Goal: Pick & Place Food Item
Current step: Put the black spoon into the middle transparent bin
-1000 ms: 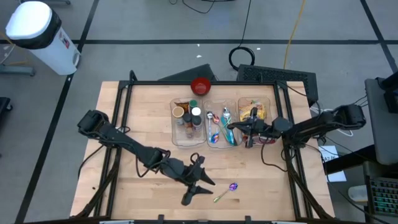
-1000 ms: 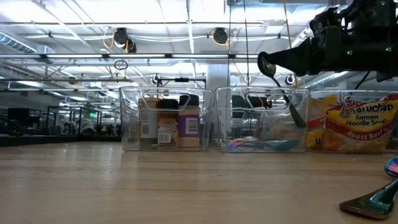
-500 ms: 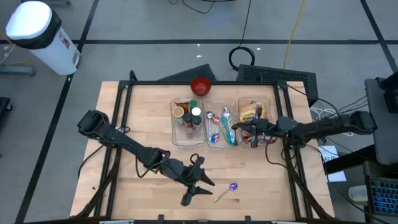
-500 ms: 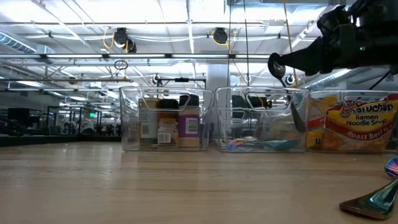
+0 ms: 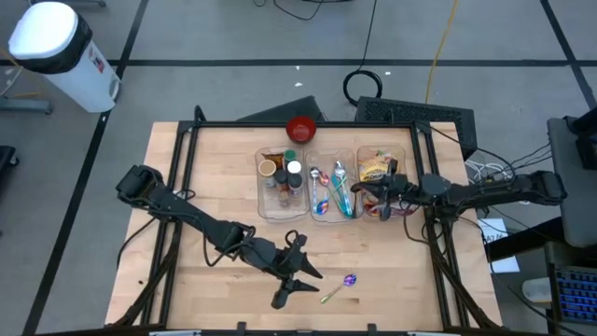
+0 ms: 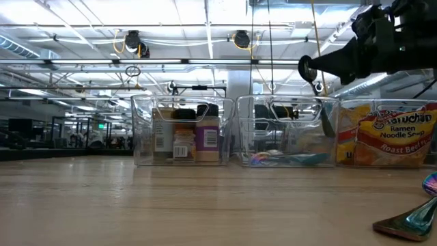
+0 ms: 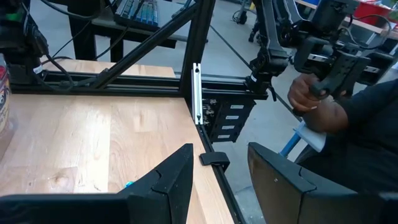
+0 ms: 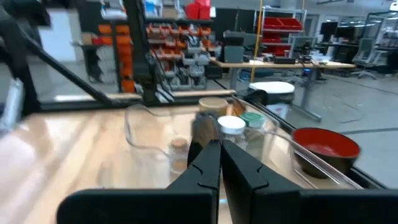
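Hovering over the right bin [image 5: 408,154] holding the ramen packet [image 5: 376,168], the right gripper [image 5: 381,191] clamps a spoon [image 6: 326,121]; the left gripper [image 5: 297,275], fingers apart, rests near-centre.

Red bowl [image 5: 300,128] behind the bins; white bucket [image 5: 51,47] on floor.

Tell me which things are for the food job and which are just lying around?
For the job: ramen packs in the right-hand bin; right gripper, shut on a dark spoon over that bin.
Just lying about: red bowl; jars; shiny spoon on the table by the open left gripper.
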### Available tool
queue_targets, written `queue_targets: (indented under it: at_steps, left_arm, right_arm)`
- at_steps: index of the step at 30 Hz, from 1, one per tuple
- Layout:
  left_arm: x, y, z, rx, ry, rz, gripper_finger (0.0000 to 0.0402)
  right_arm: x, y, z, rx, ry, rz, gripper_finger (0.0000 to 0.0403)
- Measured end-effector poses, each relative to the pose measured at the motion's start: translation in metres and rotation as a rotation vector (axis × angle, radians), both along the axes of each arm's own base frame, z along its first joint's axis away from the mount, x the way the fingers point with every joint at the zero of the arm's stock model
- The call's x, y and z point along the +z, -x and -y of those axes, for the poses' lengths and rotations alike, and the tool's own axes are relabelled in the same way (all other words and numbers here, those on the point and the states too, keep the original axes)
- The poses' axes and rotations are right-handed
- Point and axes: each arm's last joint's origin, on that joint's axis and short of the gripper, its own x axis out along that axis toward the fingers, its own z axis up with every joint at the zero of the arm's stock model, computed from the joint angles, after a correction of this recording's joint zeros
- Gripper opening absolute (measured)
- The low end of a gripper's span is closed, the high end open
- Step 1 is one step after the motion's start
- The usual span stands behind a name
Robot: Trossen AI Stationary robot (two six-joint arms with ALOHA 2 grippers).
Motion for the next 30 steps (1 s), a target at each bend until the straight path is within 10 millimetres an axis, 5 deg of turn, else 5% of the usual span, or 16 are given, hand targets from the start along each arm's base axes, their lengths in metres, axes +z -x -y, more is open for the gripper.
queue_targets:
  at_steps: [30]
  left_arm:
    - [0.000, -0.001, -0.002, 0.029, -0.007, 0.003, 0.0159]
  right_arm:
    - [-0.036, -0.043, -0.004, 0.043, 0.118, -0.057, 0.0000]
